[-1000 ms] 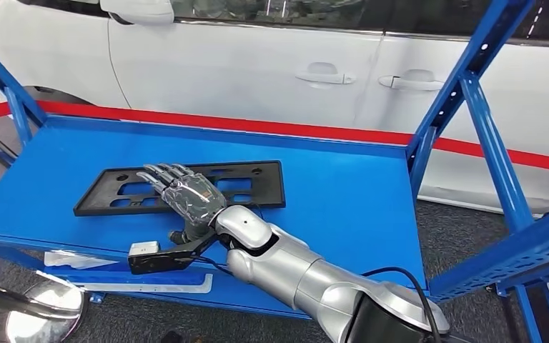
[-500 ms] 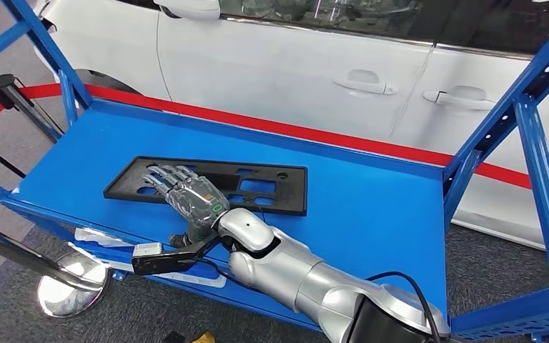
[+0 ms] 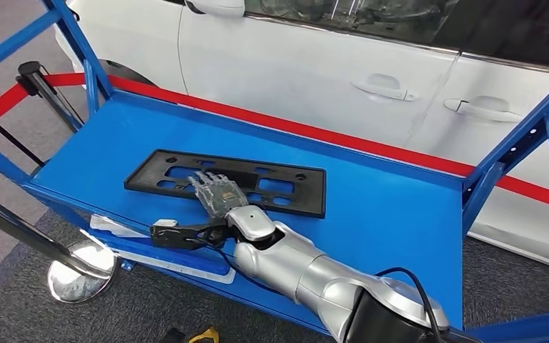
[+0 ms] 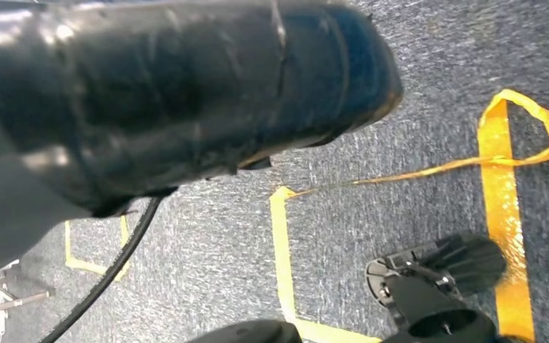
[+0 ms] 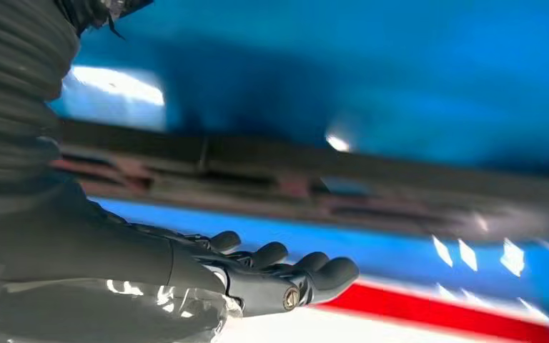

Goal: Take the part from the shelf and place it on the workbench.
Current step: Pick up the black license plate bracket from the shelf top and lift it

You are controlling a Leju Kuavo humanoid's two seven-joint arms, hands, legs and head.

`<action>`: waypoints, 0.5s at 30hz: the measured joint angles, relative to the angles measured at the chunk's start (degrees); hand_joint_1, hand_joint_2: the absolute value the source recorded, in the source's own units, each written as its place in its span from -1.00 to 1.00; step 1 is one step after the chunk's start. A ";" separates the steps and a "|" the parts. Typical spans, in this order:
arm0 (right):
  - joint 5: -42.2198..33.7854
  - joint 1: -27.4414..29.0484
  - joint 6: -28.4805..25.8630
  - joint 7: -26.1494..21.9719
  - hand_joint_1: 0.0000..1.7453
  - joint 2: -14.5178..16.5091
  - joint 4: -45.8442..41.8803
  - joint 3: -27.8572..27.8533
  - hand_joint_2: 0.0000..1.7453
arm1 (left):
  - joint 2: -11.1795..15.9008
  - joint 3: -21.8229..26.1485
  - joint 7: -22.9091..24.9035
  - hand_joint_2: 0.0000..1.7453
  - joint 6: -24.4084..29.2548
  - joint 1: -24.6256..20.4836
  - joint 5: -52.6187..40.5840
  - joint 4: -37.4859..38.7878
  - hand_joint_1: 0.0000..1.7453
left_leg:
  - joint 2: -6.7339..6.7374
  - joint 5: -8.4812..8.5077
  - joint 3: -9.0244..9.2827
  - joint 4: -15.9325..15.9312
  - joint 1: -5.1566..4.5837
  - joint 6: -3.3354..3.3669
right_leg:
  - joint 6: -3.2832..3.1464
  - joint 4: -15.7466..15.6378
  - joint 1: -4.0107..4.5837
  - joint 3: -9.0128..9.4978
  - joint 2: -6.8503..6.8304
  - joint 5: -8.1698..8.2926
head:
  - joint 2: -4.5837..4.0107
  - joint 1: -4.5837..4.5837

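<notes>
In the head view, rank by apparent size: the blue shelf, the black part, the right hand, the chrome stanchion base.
1. blue shelf
2. black part
3. and 4. chrome stanchion base and right hand: they look alike, and differing nearness to the camera leaves the order unsure.

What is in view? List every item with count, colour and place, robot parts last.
Part: one, black, a flat slotted plate lying on the shelf deck.
Shelf: one, blue, metal deck with slanted posts, in front of the robot.
Car: one, white, side doors with two handles, behind the shelf.
Barrier belt: one, red, stretched between shelf and car.
Stanchion base: one, chrome, on the grey floor by the shelf's near corner.
Floor tape: yellow lines on grey carpet, left wrist view.
Right hand: one, dark fingers, spread flat over the part's near edge.
Right arm: one, silver, reaching in from below.
</notes>
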 joint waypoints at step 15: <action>1.78 -1.86 4.36 5.04 -1.00 -0.32 7.85 0.00 1.00 | -0.84 -0.03 -0.25 -1.00 0.31 -0.22 -0.17 0.00 -1.00 | -0.64 -1.66 -0.22 1.82 -0.01 -0.69 | -0.92 0.28 -0.03 -1.20 0.42 1.33 | 0.00 -0.01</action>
